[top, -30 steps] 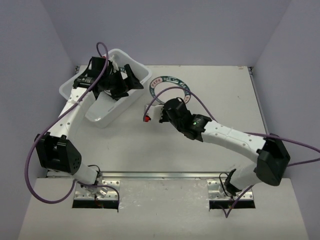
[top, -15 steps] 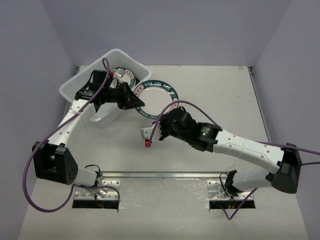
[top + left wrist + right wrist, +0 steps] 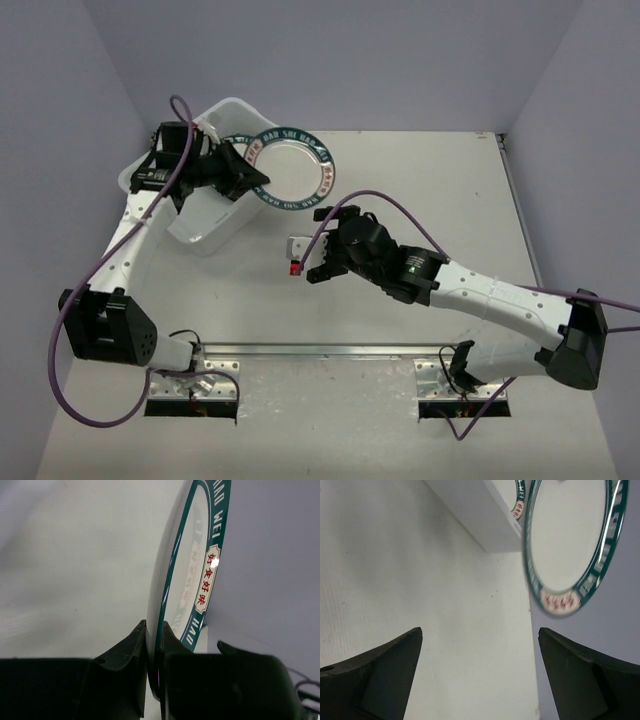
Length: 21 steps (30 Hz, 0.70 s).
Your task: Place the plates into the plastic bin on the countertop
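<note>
A round white plate with a teal-and-red ringed rim [image 3: 290, 170] hangs in the air just right of the plastic bin [image 3: 205, 228], with my left gripper [image 3: 248, 178] shut on its left edge. The left wrist view shows this plate [image 3: 200, 580] edge-on, its rim pinched between my left gripper's [image 3: 156, 640] fingers. Another ringed plate [image 3: 244, 150] lies inside the bin. My right gripper [image 3: 318, 245] is open over the countertop [image 3: 430, 190], holding nothing. Its wrist view has the gripper [image 3: 480, 645] wide apart, the held plate [image 3: 570, 535] ahead and the bin's wall [image 3: 480, 510] beside it.
A metal rail [image 3: 320, 350] runs along the near edge by the arm bases. Purple cables loop over both arms. Grey walls close in the back and sides. The bin sits at the far left corner, angled.
My left gripper has taken the ringed plate from my right gripper in the air and moved it toward the bin. My right gripper has opened wide and shifted slightly.
</note>
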Tool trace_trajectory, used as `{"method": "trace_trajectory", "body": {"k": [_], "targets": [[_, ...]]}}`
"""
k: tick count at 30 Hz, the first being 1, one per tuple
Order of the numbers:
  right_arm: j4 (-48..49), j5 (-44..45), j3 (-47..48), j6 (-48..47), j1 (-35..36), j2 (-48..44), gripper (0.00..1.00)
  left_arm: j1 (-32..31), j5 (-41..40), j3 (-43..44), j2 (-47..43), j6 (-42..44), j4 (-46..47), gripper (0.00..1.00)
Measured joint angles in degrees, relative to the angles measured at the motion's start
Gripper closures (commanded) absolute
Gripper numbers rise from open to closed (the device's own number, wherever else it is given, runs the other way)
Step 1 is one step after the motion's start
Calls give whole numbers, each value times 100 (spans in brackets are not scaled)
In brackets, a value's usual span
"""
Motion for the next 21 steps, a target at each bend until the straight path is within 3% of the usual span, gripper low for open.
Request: {"method": "trace_trajectory", "body": {"k": [7,12,17,20,21], "targets": [[-437,511,69,2560,-10,-460,1,1056,-1326,500,889,-248,733,100],[-1040,879,463,4757,-10,-865,1,1253,-1892,1091,2241,-362,1083,100],[-1326,973,715,6038,-14,-1819,1,1256,-2025,2059,3722,-339,1209,98],[-1443,996,975,6539,-14,-2178,1,1269,-1937,2452,4266,-356,1084,59],[-1503,998,1041,6668,-14,-2259,1,1300,-1897,2512,4341,-360,1084,56]]}}
